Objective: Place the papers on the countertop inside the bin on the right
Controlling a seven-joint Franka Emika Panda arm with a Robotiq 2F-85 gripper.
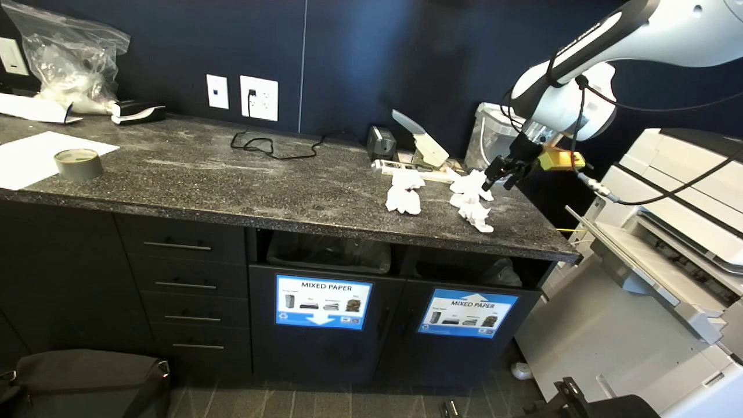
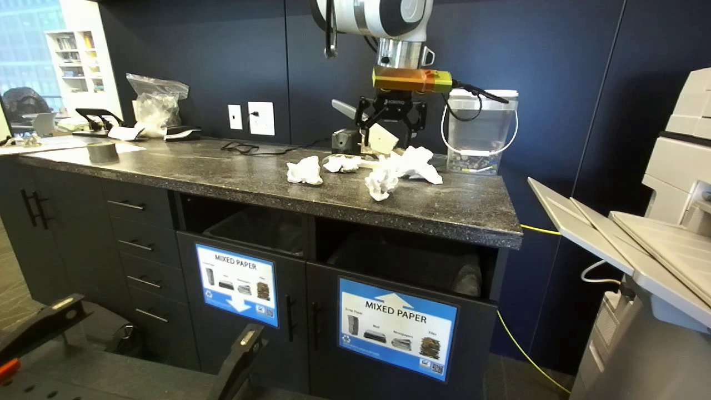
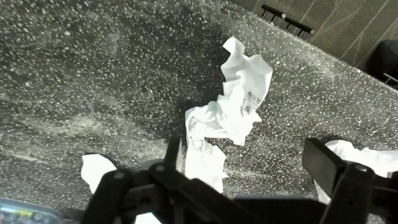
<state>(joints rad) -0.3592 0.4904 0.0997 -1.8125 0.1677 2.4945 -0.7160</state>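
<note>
Wrist view: the gripper [image 3: 245, 155] stands wide and empty; off-centre closing could nudge the crumpled printed paper [image 3: 235, 104] aside.

The papers [image 3: 234, 115] are white (partly dark-printed), the countertop [image 1: 290, 188] speckled dark grey

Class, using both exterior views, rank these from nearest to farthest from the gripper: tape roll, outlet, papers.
1. Papers: on the countertop, under and around the gripper.
2. Outlet: on the wall, left in both views.
3. Tape roll: on the countertop, farther left.
</note>
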